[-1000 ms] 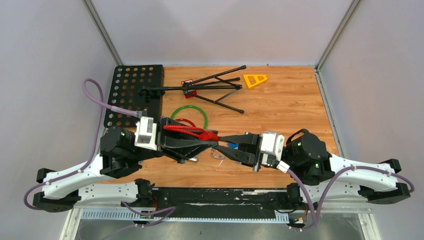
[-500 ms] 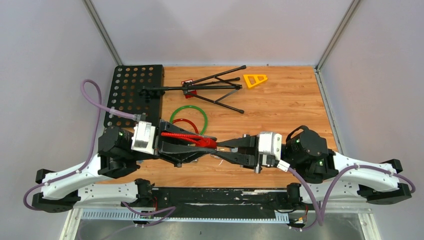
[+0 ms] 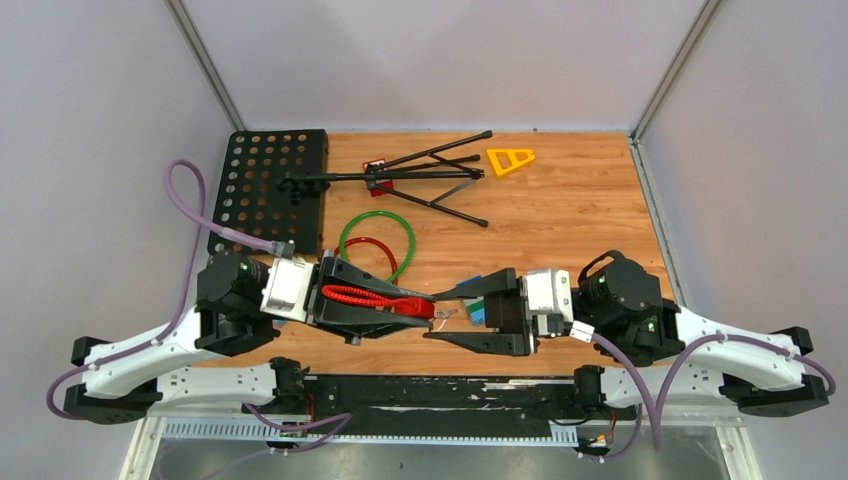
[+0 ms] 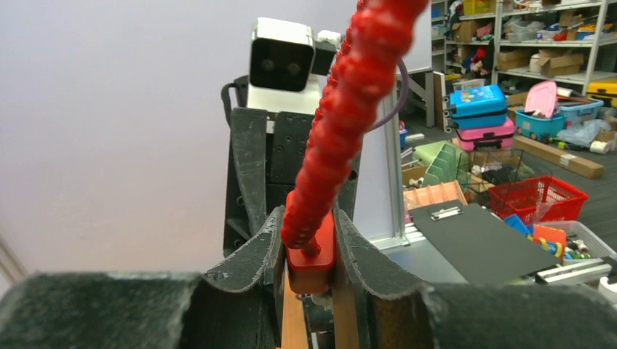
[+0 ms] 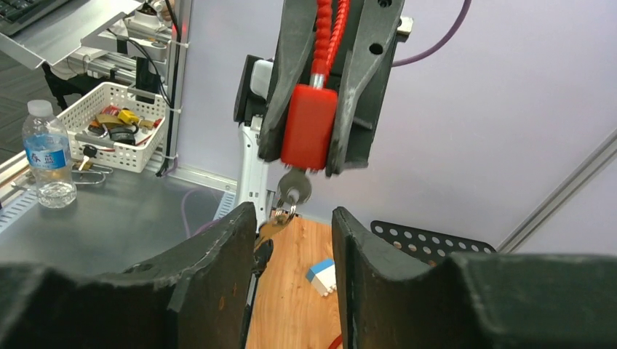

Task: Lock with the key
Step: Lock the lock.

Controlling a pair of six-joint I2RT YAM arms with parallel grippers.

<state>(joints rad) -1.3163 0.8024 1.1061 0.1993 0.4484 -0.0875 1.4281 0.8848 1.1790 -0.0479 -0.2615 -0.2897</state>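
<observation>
R gripper [image 5: 293,218] spread, fingers either side of key [image 5: 294,186], prob. lined up to pinch & turn it. Key sits in red lock body [image 5: 308,125], between the arms. L gripper [image 4: 308,222] clamps the body steady, keyway facing R arm. Red cable [image 5: 329,33] runs back beyond.

The right gripper [image 3: 436,317] has moved toward 6 o'clock, and its jaws, nearly together at the tip of the red lock [image 3: 412,306] a second ago, now stand wide apart around the key [image 5: 293,187]. A blue and green block [image 3: 478,311] now shows between its fingers. The left gripper [image 3: 428,308] has carried the lock toward 6 o'clock, uncovering more of the green ring [image 3: 377,216].
</observation>
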